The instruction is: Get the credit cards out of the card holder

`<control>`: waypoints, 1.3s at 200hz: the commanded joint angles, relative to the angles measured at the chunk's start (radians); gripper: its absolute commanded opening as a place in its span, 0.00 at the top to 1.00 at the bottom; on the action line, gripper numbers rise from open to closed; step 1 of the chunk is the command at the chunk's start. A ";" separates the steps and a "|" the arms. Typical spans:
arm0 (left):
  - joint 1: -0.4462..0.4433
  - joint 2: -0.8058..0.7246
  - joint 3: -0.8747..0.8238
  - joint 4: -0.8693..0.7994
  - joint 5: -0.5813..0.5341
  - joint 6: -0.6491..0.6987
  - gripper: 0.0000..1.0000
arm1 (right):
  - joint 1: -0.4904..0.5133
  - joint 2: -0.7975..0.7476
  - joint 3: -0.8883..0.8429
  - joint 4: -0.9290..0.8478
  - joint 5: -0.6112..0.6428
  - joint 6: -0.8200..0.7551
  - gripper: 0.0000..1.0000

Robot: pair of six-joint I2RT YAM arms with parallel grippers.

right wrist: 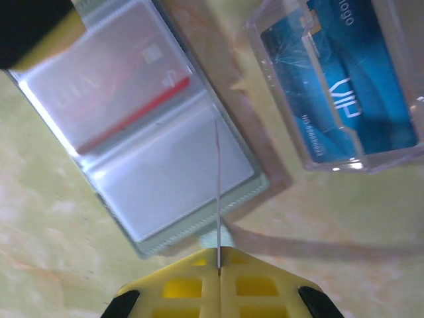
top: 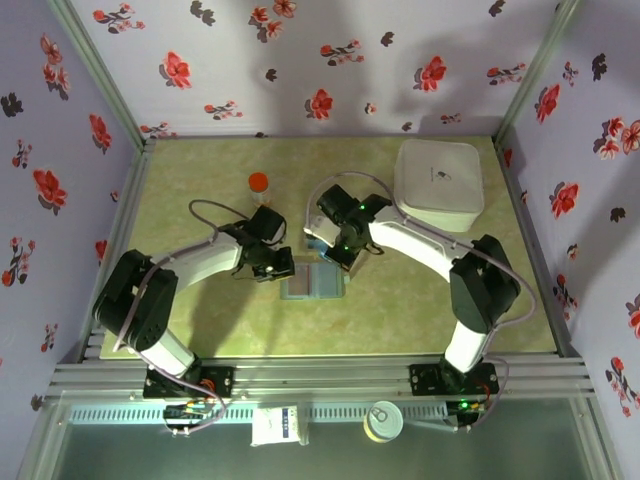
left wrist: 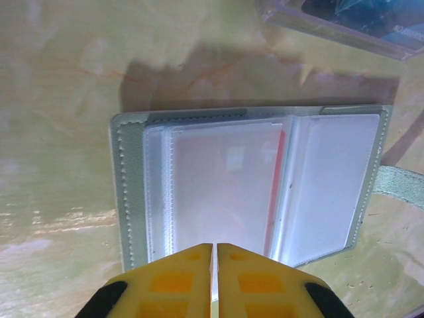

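Card holder (top: 313,283) lies open and flat on the table (top: 200,200), between the two grippers.

In the left wrist view we see its frosted sleeves facing up. One red card (left wrist: 225,179) sits inside the left sleeve, and the right sleeve looks pale.

Left gripper (left wrist: 214,250): jaws pressed nearly together with a hairline slit. We see nothing between them, and the tips are at the holder's near edge.

Right gripper (right wrist: 219,255): jaws closed on a thin pale strip (right wrist: 217,192) seen edge-on, which stands up over the holder's lower sleeve. We cannot tell whether it is a card.

A clear case (right wrist: 311,159) lies just beside the holder with a blue card (right wrist: 344,86) inside. A white box (top: 440,183) sits well apart at the far right.
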 commanded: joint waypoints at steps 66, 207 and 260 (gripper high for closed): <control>0.071 -0.151 -0.113 -0.009 -0.045 0.004 0.88 | -0.080 0.227 0.399 -0.220 -0.004 -0.377 0.98; 0.104 -0.204 -0.156 -0.016 -0.045 0.017 0.87 | -0.110 0.482 0.657 -0.323 -0.026 -0.425 0.91; 0.104 -0.184 -0.152 -0.001 -0.031 0.018 0.87 | -0.120 0.397 0.586 -0.251 -0.016 -0.362 0.78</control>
